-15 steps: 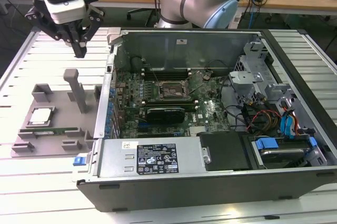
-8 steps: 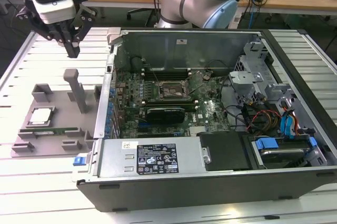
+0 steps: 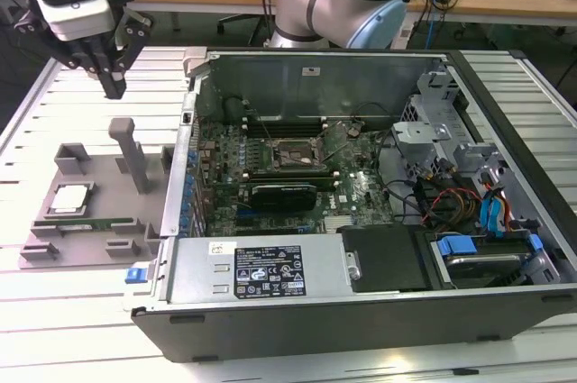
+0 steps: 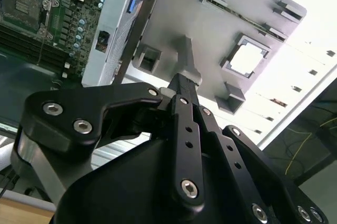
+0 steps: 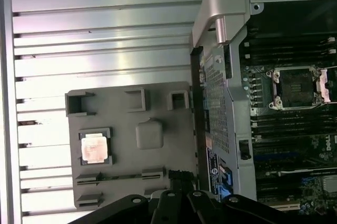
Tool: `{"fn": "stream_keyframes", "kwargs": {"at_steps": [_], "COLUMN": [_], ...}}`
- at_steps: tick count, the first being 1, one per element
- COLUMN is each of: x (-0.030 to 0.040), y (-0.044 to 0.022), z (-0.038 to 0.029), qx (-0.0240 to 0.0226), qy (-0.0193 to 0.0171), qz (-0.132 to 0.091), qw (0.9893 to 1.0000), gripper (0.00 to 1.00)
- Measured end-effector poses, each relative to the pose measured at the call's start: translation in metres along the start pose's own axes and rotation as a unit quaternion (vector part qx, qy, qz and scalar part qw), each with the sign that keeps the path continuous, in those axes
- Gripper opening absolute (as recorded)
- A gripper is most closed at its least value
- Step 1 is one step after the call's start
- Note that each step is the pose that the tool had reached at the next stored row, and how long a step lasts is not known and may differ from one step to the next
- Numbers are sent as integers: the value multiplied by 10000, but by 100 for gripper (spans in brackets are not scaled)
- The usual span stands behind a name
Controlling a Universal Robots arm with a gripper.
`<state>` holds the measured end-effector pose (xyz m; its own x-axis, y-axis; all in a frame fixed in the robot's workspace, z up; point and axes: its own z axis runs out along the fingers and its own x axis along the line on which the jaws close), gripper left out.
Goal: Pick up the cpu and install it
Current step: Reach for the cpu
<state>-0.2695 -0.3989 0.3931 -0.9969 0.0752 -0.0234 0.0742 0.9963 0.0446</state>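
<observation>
Cpu [image 5: 94, 146], just one, sits in the grey tray [image 5: 113, 124]; empty jaws together.

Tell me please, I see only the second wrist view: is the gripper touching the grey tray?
Observer: No. In the exterior view the gripper hangs in the air, well clear of the tray, touching nothing.
Operator: Is the cpu the only chip, or does the board socket hold one? My view cuts the socket at the edge.
Observer: The first wrist view shows the whole socket: a dark middle inside its frame, with no silver chip in it.
</observation>
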Motion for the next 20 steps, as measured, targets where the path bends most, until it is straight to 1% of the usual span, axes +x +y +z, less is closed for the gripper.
{"fn": "stream_keyframes", "kwargs": {"at_steps": [2, 12, 16, 20], "x": [39, 192, 269, 315], "y": [-3, -14, -20, -23], "z": [-1, -5, -7, -8], "qx": [0, 0, 0, 0], "qy": [0, 0, 0, 0], "qz": [0, 0, 0, 0], "qw": [10000, 10000, 10000, 10000], "gripper": [11, 11, 11, 11]}}
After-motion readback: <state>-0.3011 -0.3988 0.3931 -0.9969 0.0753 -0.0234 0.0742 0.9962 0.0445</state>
